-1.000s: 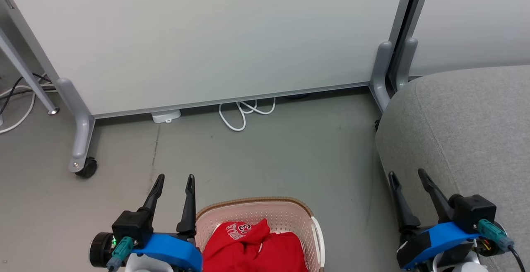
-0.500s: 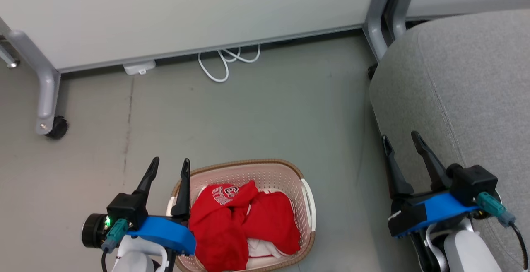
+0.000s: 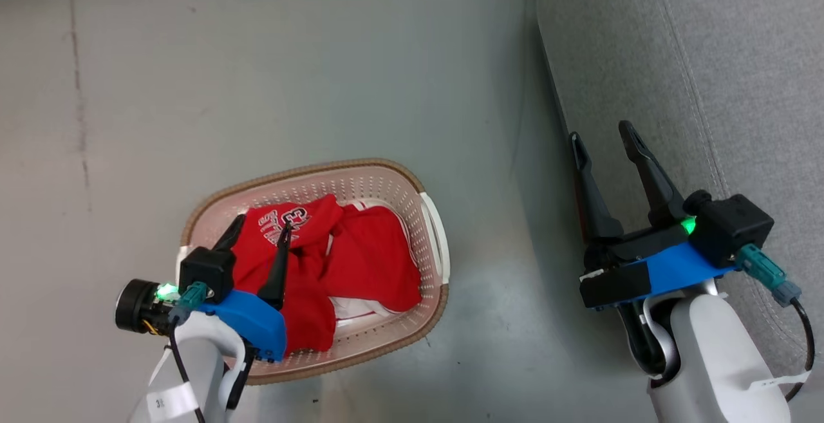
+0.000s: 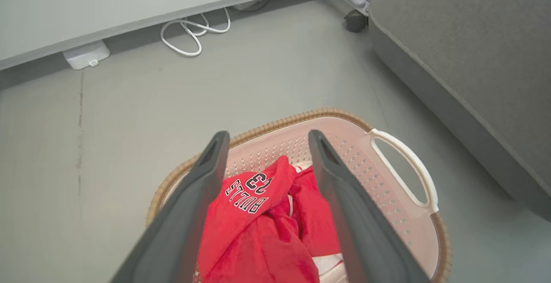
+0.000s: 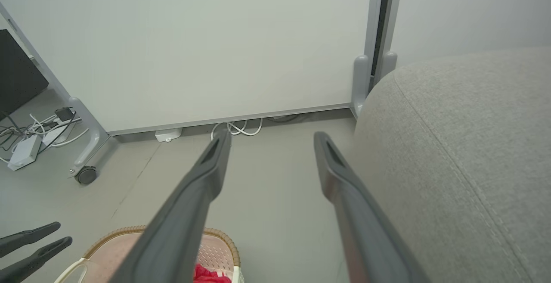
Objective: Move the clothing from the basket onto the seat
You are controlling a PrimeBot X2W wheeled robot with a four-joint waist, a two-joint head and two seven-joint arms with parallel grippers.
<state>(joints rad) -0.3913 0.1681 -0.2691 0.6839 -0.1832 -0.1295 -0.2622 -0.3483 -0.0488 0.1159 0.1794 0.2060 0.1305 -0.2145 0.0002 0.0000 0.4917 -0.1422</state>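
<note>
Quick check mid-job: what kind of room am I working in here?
Probably a lab or office corner staged as a living room: a wheeled partition panel, loose cables on a grey floor, plus a grey sofa and a laundry basket.

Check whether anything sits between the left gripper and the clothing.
Nothing visible does. The open left gripper hangs over the basket, pointing at the clothing, which lies uncovered inside.

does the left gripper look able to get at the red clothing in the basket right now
Probably yes. The left gripper hangs open over the basket, aimed at the red clothing heaped inside; the basket has no lid and nothing lies between.
</note>
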